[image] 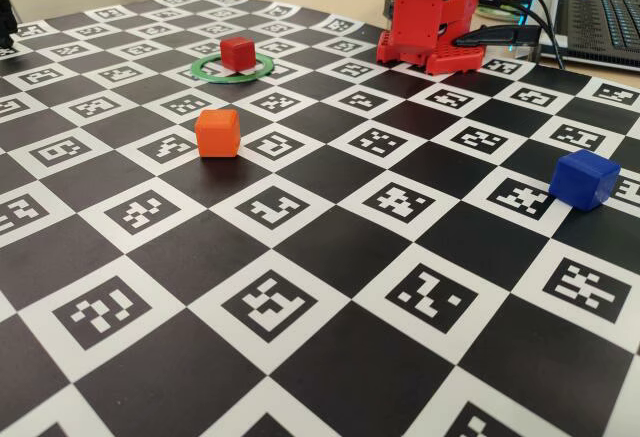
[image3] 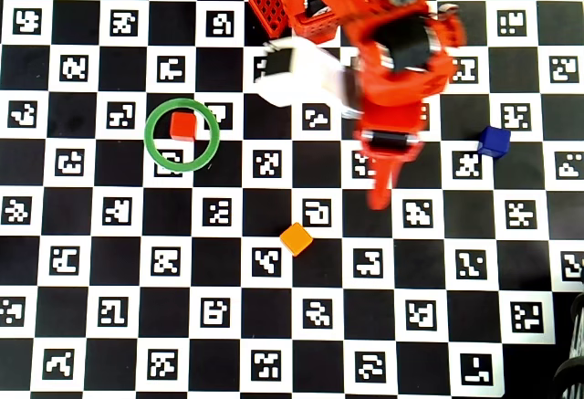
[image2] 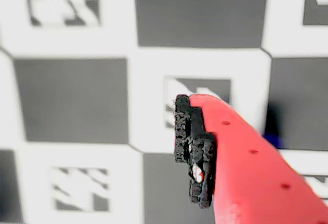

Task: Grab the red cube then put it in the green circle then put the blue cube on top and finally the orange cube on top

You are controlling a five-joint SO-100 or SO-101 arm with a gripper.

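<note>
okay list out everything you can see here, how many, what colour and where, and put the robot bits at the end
red cube: one, red, inside the green ring, near its centre in the overhead view
green ring: one, green, left part of the board
orange cube: one, orange, mid-board, below and right of the ring, overhead view
blue cube: one, blue, right side, alone
board: one, black and white checks with printed markers
laptop: one, dark, on the table beyond the board, fixed view
arm: one, red-orange, reaching down from the top centre
gripper: one, red, over bare board between orange and blue cubes, holding nothing visible
</note>
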